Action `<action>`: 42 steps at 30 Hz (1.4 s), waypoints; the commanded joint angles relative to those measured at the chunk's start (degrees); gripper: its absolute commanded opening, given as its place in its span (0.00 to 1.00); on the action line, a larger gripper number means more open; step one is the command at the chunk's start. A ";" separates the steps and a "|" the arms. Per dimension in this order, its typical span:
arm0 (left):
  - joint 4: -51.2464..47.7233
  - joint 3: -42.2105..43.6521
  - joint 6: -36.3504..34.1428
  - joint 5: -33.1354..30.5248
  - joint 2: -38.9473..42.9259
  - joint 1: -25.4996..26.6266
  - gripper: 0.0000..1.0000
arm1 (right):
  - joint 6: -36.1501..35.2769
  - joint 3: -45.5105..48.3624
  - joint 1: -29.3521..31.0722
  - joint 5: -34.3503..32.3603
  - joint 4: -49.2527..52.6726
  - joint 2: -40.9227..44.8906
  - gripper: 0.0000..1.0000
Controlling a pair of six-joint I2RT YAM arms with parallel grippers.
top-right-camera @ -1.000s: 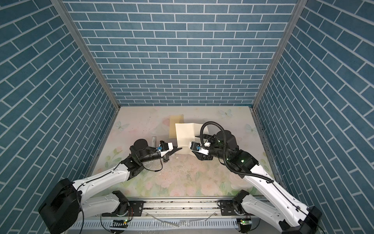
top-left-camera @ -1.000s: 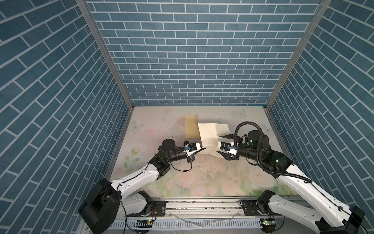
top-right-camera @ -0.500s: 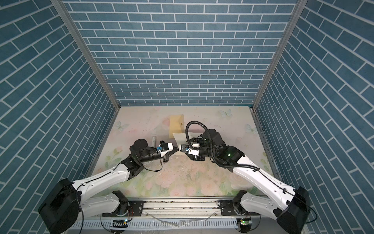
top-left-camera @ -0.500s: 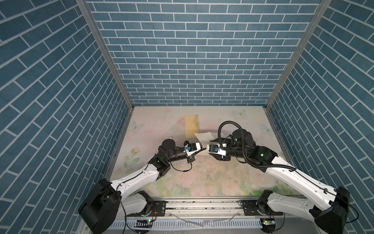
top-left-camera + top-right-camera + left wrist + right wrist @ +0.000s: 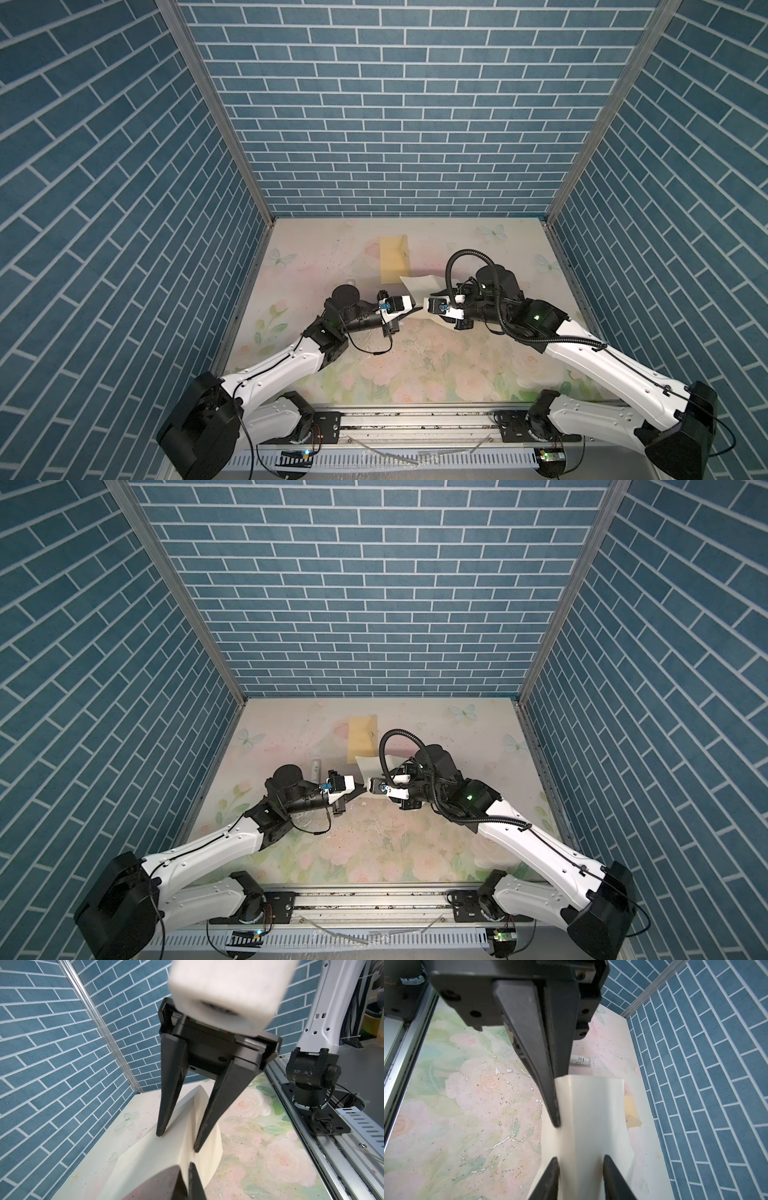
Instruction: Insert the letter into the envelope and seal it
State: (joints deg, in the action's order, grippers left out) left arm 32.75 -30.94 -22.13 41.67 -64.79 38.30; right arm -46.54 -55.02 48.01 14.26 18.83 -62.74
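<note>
At centre, buckled cream letter (image 5: 591, 1109) in tight left pincer (image 5: 556, 1122); right pincer (image 5: 177, 1141) ajar.

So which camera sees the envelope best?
Either top view: in both top views the envelope lies flat, nearly whole, one corner hidden by the letter. The right wrist view shows a sliver behind the letter; the left wrist view, none.

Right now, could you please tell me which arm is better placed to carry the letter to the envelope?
Probably left: the left claw is shut on the letter; the right claw stands open around it.
</note>
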 commanded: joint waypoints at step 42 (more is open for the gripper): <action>-22.67 -7.79 -9.62 -5.42 10.15 1.50 0.60 | 3.03 1.51 0.16 1.94 2.52 0.71 0.00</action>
State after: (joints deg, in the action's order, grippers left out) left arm 12.82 -36.62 -29.89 35.94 -53.58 39.24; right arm -44.77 -54.37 48.01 14.57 20.62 -61.43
